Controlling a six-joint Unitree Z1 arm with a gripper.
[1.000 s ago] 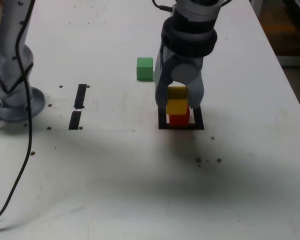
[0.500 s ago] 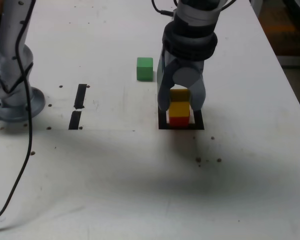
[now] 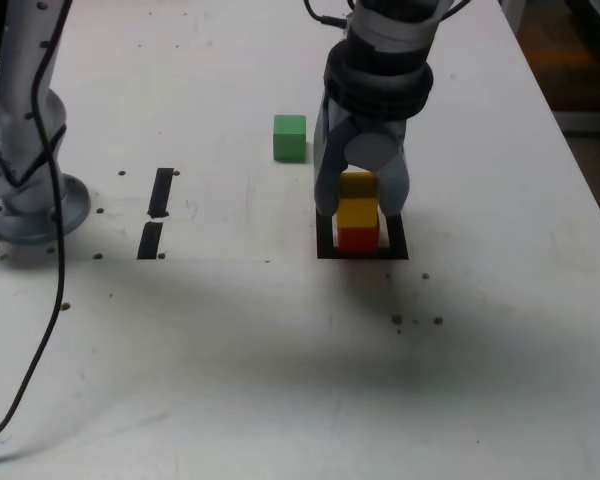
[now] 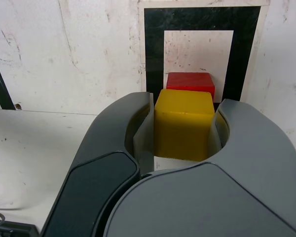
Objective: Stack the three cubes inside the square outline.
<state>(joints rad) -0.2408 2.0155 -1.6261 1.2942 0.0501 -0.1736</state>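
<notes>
Right of centre in the exterior view, the gripper (image 3: 360,205) clamps the yellow cube (image 3: 358,212) directly over the red cube (image 3: 358,239) inside the square outline (image 3: 398,240), apparently touching, while the green cube (image 3: 289,137) waits upper-left, well apart.

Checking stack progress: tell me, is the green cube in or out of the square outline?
Out: green cube sits beside square outline.
</notes>
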